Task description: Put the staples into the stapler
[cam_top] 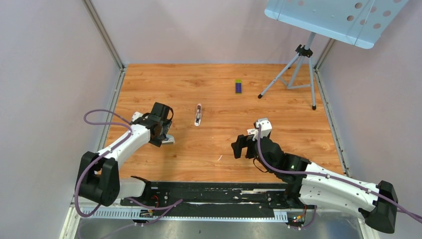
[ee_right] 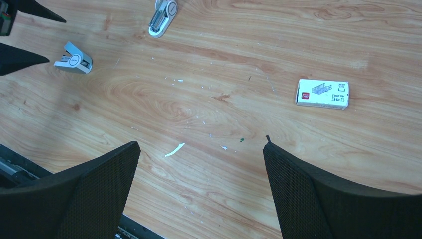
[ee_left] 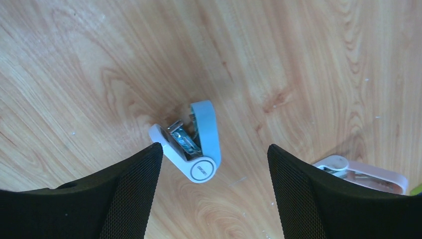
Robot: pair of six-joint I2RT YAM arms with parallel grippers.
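Observation:
A small blue-and-white stapler point(ee_left: 198, 149) lies on its side on the wooden table, its mouth partly open with metal glinting inside. My left gripper point(ee_left: 215, 149) hangs over it, open, one finger point(ee_left: 134, 184) close to its white tip and the other well clear. From above, the stapler point(cam_top: 168, 141) sits just under the left gripper point(cam_top: 162, 131). A second, pink-and-white stapler point(cam_top: 198, 115) lies opened flat further in. My right gripper point(ee_right: 201, 144) is open over bare wood. No loose staples show in any view.
A purple-and-green box point(cam_top: 239, 86) lies toward the back. The right wrist view shows a small white printed box point(ee_right: 322, 93). A tripod point(cam_top: 293, 74) holding a blue perforated panel point(cam_top: 338, 17) stands at the back right. Walls close in the table point(cam_top: 278, 129).

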